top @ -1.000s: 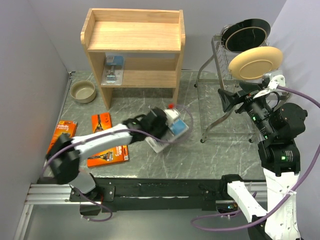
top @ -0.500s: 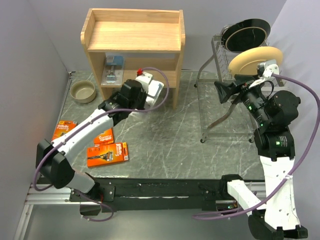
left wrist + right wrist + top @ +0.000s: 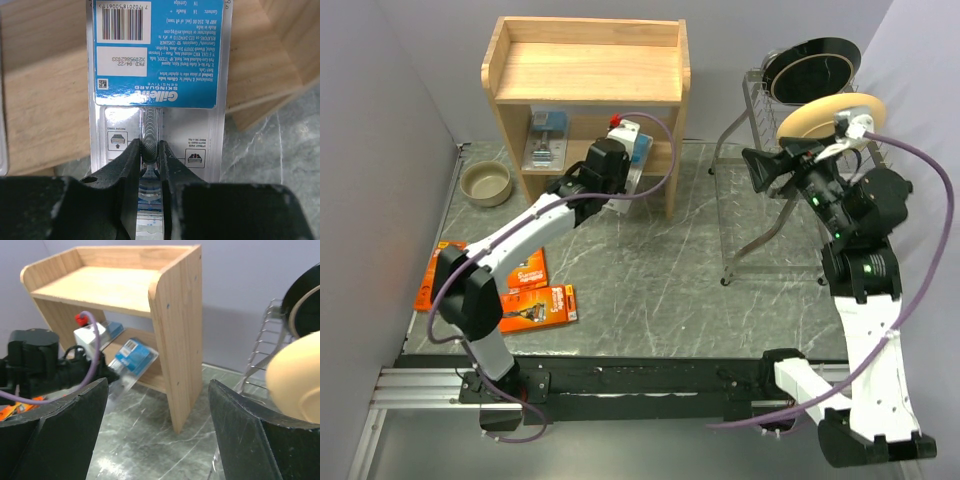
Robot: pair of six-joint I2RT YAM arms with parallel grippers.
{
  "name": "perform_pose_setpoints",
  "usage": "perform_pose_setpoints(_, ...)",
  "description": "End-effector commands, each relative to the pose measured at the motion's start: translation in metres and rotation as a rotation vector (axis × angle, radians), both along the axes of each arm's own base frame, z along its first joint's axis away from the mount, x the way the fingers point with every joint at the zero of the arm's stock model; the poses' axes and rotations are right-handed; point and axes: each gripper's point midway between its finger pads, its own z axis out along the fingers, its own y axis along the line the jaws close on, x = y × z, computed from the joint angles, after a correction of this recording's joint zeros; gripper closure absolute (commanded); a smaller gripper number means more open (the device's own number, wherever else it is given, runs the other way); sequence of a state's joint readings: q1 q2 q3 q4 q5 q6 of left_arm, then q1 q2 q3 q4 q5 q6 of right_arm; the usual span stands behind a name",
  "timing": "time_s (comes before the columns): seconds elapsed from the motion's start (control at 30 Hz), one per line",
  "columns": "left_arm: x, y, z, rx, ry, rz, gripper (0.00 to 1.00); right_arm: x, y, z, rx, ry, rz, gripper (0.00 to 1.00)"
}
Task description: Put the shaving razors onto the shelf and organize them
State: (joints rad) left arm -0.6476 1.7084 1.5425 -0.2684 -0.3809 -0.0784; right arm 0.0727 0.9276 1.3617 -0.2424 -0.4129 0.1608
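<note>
My left gripper (image 3: 628, 152) is shut on a clear blister pack of shaving razors (image 3: 640, 148), pinching the razor handle through the plastic (image 3: 150, 150). The pack (image 3: 157, 75) hangs tilted at the right of the shelf's (image 3: 585, 70) lower opening, over the lower board (image 3: 45, 100). A second blister pack (image 3: 548, 140) lies on that board at the left. Three orange razor packs (image 3: 424, 290) (image 3: 532, 270) (image 3: 538, 308) lie on the table at the front left. My right gripper (image 3: 760, 172) is raised beside the dish rack, open and empty (image 3: 157, 405), facing the shelf (image 3: 175, 315).
A wire dish rack (image 3: 760, 200) stands at the right with a beige plate (image 3: 825, 118) and a black plate (image 3: 815, 65). A small tan bowl (image 3: 485, 183) sits left of the shelf. Grey walls close the left and back.
My left arm has carried the blister pack from the middle of the table up to the shelf's lower opening. The right arm has lifted slightly and stayed open.
</note>
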Motion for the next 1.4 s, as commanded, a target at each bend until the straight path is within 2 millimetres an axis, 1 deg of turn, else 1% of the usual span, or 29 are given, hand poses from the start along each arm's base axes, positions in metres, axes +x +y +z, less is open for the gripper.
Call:
perform_pose_setpoints(0.0,0.023,-0.006,0.034,-0.054,-0.102,0.027,0.91,0.0,0.008,0.022,0.014,-0.052,0.035,0.13)
perform_pose_setpoints(0.03,0.026,-0.009,0.041,-0.069,-0.113,0.024,0.92,0.001,0.009,0.019,0.012,-0.049,0.033,0.13)
perform_pose_setpoints(0.17,0.037,-0.016,0.047,-0.08,-0.131,0.026,0.92,0.007,0.007,0.012,0.019,-0.035,0.019,0.12)
perform_pose_setpoints(0.3,0.047,-0.022,0.05,-0.087,-0.142,0.026,0.92,0.007,0.008,0.01,0.018,-0.028,0.025,0.12)
perform_pose_setpoints(0.4,0.052,-0.024,0.05,-0.092,-0.151,0.039,0.83,0.009,0.007,0.007,0.016,-0.022,0.022,0.12)
perform_pose_setpoints(0.47,0.058,-0.022,0.047,-0.088,-0.162,0.063,0.75,0.011,0.008,0.006,0.022,-0.016,0.026,0.12)
perform_pose_setpoints(0.53,0.061,-0.022,0.046,-0.082,-0.169,0.071,0.64,0.012,0.009,0.004,0.026,-0.01,0.027,0.12)
perform_pose_setpoints(0.57,0.063,-0.023,0.043,-0.079,-0.168,0.072,0.6,0.012,0.009,0.004,0.026,-0.01,0.028,0.12)
perform_pose_setpoints(0.63,0.062,-0.025,0.047,-0.087,-0.169,0.06,0.53,0.012,0.009,0.004,0.026,-0.012,0.028,0.12)
perform_pose_setpoints(0.7,0.057,-0.028,0.055,-0.102,-0.172,0.027,0.49,0.012,0.009,0.003,0.026,-0.009,0.027,0.12)
perform_pose_setpoints(0.73,0.055,-0.03,0.059,-0.111,-0.174,0.02,0.45,0.012,0.008,0.001,0.029,-0.004,0.026,0.12)
perform_pose_setpoints(0.77,0.052,-0.028,0.065,-0.119,-0.181,0.016,0.43,0.012,0.008,0.001,0.029,-0.006,0.024,0.12)
perform_pose_setpoints(0.83,0.045,-0.03,0.07,-0.12,-0.179,-0.003,0.4,0.012,0.008,-0.002,0.032,-0.002,0.023,0.12)
perform_pose_setpoints(0.87,0.039,-0.029,0.081,-0.13,-0.192,-0.012,0.4,0.012,0.008,-0.002,0.032,-0.003,0.023,0.12)
perform_pose_setpoints(0.93,0.028,-0.031,0.084,-0.129,-0.184,-0.04,0.39,0.012,0.008,-0.005,0.036,0.002,0.024,0.12)
perform_pose_setpoints(0.97,0.018,-0.028,0.099,-0.146,-0.2,-0.051,0.38,0.013,0.008,-0.007,0.037,0.006,0.024,0.12)
perform_pose_setpoints(1.03,0.005,-0.023,0.096,-0.132,-0.175,-0.073,0.37,0.012,0.008,-0.007,0.036,0.004,0.024,0.12)
perform_pose_setpoints(1.07,-0.007,-0.017,0.111,-0.152,-0.195,-0.091,0.37,0.013,0.008,-0.007,0.037,0.006,0.023,0.12)
perform_pose_setpoints(1.1,-0.014,-0.013,0.1,-0.125,-0.184,-0.105,0.37,0.014,0.008,-0.009,0.036,0.01,0.021,0.12)
perform_pose_setpoints(1.13,-0.019,-0.007,0.103,-0.126,-0.205,-0.106,0.37,0.013,0.008,-0.009,0.036,0.008,0.021,0.12)
perform_pose_setpoints(1.17,-0.03,0.003,0.12,-0.139,-0.245,-0.109,0.38,0.014,0.008,-0.009,0.036,0.008,0.018,0.11)
perform_pose_setpoints(1.2,-0.034,0.009,0.103,-0.086,-0.236,-0.114,0.39,0.016,0.007,-0.011,0.034,0.01,0.016,0.11)
perform_pose_setpoints(1.27,-0.042,0.025,0.101,-0.068,-0.258,-0.105,0.48,0.017,0.007,-0.013,0.037,0.016,0.015,0.11)
perform_pose_setpoints(1.3,-0.044,0.028,0.097,-0.028,-0.262,-0.127,0.56,0.019,0.008,-0.016,0.037,0.023,0.016,0.11)
perform_pose_setpoints(1.33,-0.044,0.034,0.094,-0.012,-0.264,-0.129,0.86,0.019,0.008,-0.017,0.039,0.026,0.018,0.11)
perform_pose_setpoints(1.37,-0.047,0.039,0.095,-0.01,-0.274,-0.133,0.99,0.02,0.008,-0.017,0.041,0.028,0.019,0.11)
